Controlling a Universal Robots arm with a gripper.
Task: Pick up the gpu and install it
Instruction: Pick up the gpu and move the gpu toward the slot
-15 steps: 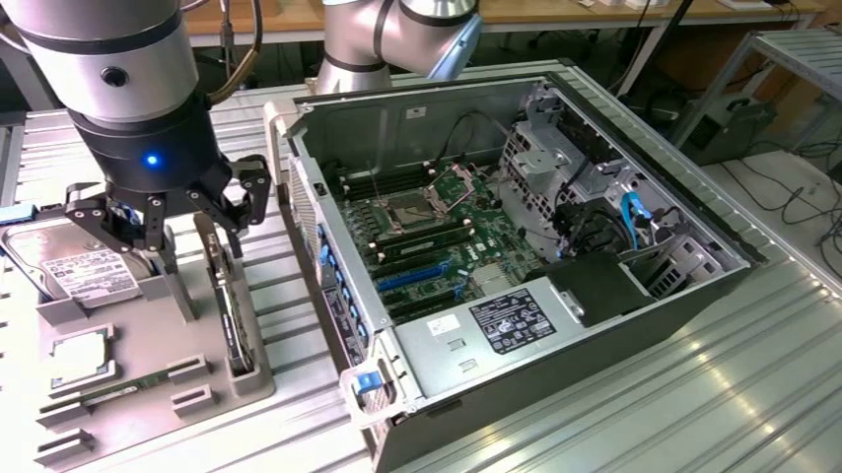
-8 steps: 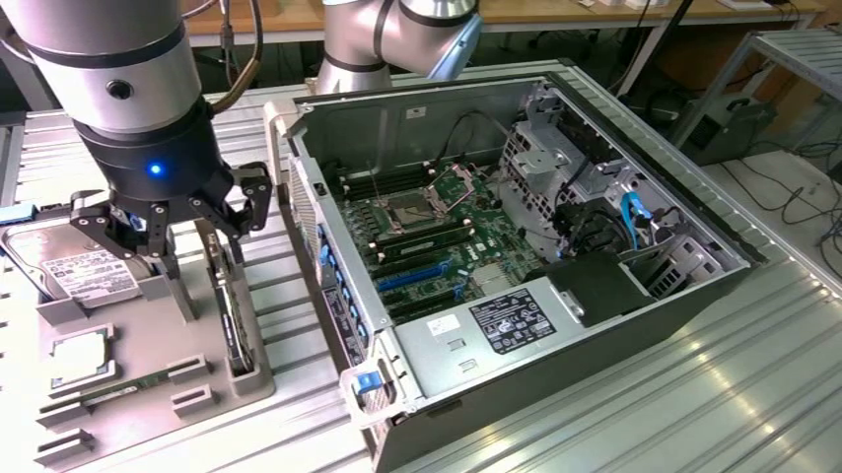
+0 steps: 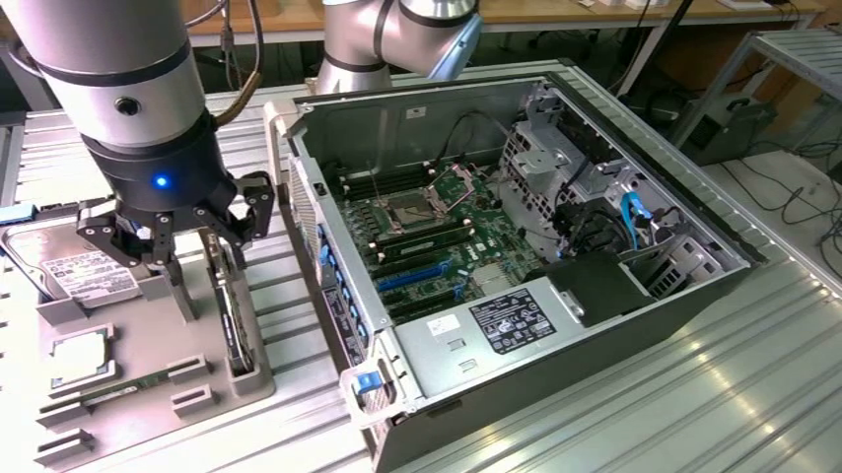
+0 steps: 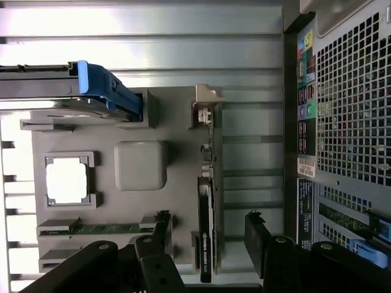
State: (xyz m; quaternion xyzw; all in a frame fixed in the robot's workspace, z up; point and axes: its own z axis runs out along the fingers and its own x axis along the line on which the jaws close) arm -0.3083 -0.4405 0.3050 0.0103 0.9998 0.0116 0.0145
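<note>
Now the gripper [image 4: 208,221] hangs with jaws spread wide and empty, the gpu [image 4: 206,195] standing on edge in the grey tray [image 4: 177,122], below and between them.

The table [image 3: 711,384] is ribbed bare metal with a bright sheen, and the tray [image 3: 158,340] on it looks like matt grey plastic. The case [image 3: 394,128] is dull grey sheet metal inside. The gpu [image 4: 206,238] has a black plastic shroud and a pale metal bracket.
</note>
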